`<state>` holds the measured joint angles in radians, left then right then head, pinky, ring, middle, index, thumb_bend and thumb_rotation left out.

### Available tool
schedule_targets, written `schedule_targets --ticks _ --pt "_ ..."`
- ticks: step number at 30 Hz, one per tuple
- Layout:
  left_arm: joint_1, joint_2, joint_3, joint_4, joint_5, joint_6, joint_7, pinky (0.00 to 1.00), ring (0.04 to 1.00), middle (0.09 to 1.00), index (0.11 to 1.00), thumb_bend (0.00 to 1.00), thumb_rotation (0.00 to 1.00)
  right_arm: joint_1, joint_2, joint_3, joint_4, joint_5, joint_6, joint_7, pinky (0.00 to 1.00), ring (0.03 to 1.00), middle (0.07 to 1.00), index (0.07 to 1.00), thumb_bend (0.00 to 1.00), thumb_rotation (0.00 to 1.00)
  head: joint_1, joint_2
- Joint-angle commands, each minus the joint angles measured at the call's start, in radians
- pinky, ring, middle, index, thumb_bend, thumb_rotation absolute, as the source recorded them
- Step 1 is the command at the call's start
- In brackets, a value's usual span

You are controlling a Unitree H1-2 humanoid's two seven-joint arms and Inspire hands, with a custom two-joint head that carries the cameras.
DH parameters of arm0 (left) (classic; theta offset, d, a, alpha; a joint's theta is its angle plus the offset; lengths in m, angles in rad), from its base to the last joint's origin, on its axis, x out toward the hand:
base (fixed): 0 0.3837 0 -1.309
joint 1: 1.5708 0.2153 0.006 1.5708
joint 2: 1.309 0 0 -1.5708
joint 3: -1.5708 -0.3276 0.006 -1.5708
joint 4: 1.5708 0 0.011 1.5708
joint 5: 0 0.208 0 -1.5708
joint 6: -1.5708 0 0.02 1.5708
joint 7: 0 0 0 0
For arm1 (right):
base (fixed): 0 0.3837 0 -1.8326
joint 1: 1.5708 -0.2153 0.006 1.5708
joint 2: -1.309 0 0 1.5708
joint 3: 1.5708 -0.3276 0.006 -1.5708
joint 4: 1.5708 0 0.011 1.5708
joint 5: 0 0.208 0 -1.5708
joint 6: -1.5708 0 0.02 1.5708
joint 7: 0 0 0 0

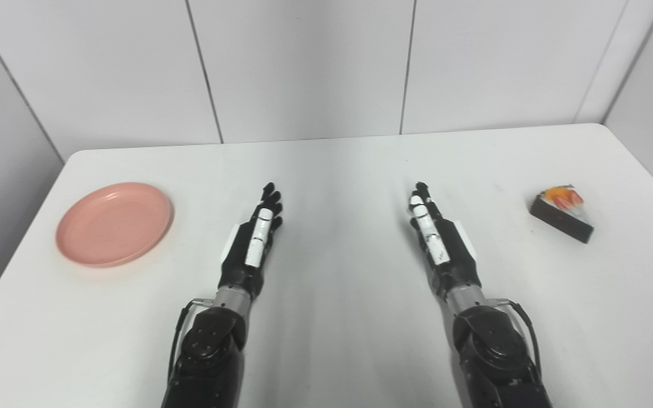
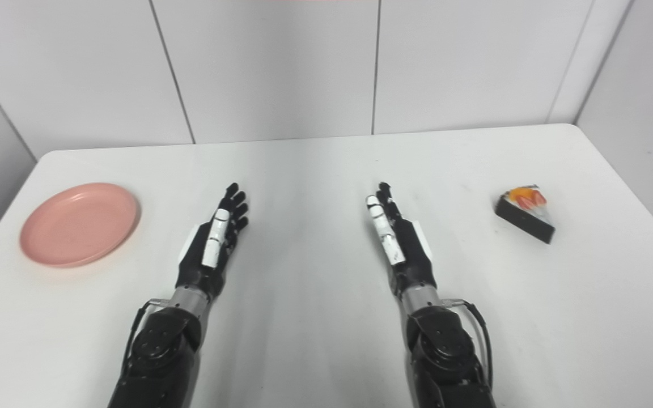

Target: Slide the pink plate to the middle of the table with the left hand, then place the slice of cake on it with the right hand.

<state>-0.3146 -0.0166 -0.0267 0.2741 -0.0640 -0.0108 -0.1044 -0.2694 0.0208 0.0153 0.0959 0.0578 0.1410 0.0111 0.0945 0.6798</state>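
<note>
A pink plate point(image 1: 114, 222) lies empty on the white table point(image 1: 332, 170) at the far left. A slice of cake point(image 1: 562, 212) with a dark side and orange fruit on top sits at the far right. My left hand point(image 1: 255, 232) rests open over the table's middle, fingers straight and pointing away, well to the right of the plate. My right hand point(image 1: 434, 229) is open too, fingers straight, well to the left of the cake. Neither hand touches anything.
White wall panels point(image 1: 304, 62) stand right behind the table's far edge and along both sides. The table's left edge runs close to the plate, its right edge close to the cake.
</note>
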Motion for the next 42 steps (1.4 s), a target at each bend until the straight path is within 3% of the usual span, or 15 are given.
schedule_targets --ticks 1,4,8,13,17,20,25,28,37,42 --pt "-0.025 -0.017 0.008 0.001 0.002 -0.024 0.025 1.00 1.000 1.000 1.000 0.62 1.00 -0.028 -0.012 -0.004 -0.028 0.003 -0.028 0.015 1.00 0.985 1.000 1.000 0.50 0.91 0.001 -0.001" --pt "-0.043 -0.030 0.028 0.019 -0.009 -0.066 0.043 1.00 1.000 1.000 1.000 0.63 1.00 -0.019 -0.022 -0.016 -0.032 0.021 -0.027 0.024 1.00 0.989 1.000 1.000 0.48 0.91 0.084 -0.039" --pt "-0.088 -0.033 0.076 0.067 -0.019 -0.143 0.084 1.00 1.000 1.000 1.000 0.62 1.00 -0.012 -0.042 -0.020 -0.020 0.030 -0.062 0.047 1.00 0.995 1.000 1.000 0.47 0.90 0.135 -0.067" --pt "-0.139 -0.014 0.124 0.083 -0.028 -0.178 0.112 1.00 1.000 1.000 1.000 0.64 1.00 -0.013 -0.028 -0.056 0.013 0.075 -0.104 0.049 0.99 0.975 0.980 0.983 0.44 0.73 0.178 -0.099" --pt "-0.177 -0.003 0.165 0.082 -0.039 -0.189 0.151 1.00 0.995 0.991 0.998 0.65 1.00 -0.023 -0.023 -0.070 0.054 0.098 -0.138 0.058 0.98 0.964 0.973 0.980 0.42 0.72 0.196 -0.116" --pt "-0.199 0.013 0.189 0.092 -0.031 -0.202 0.181 1.00 0.963 0.966 0.978 0.65 1.00 -0.022 -0.016 -0.077 0.060 0.101 -0.154 0.046 0.95 0.943 0.960 0.956 0.43 0.65 0.201 -0.125" --pt "-0.232 0.052 0.244 0.107 -0.048 -0.227 0.226 0.98 0.915 0.923 0.935 0.67 1.00 -0.025 -0.021 -0.071 0.074 0.097 -0.163 0.057 0.97 0.962 0.975 0.972 0.43 0.70 0.211 -0.143" --pt "-0.249 0.074 0.275 0.126 -0.067 -0.240 0.238 0.94 0.890 0.890 0.902 0.68 1.00 -0.027 -0.025 -0.071 0.088 0.101 -0.182 0.068 0.98 0.970 0.987 0.988 0.40 0.75 0.212 -0.144" --pt "-0.290 0.149 0.342 0.187 -0.056 -0.271 0.318 0.75 0.753 0.757 0.759 0.67 1.00 -0.033 -0.018 -0.089 0.116 0.112 -0.211 0.063 0.96 0.944 0.959 0.955 0.42 0.66 0.232 -0.159" --pt "-0.296 0.199 0.361 0.213 -0.059 -0.294 0.341 0.72 0.736 0.741 0.742 0.65 1.00 -0.024 -0.024 -0.091 0.099 0.108 -0.195 0.061 0.96 0.943 0.952 0.948 0.41 0.64 0.242 -0.164"
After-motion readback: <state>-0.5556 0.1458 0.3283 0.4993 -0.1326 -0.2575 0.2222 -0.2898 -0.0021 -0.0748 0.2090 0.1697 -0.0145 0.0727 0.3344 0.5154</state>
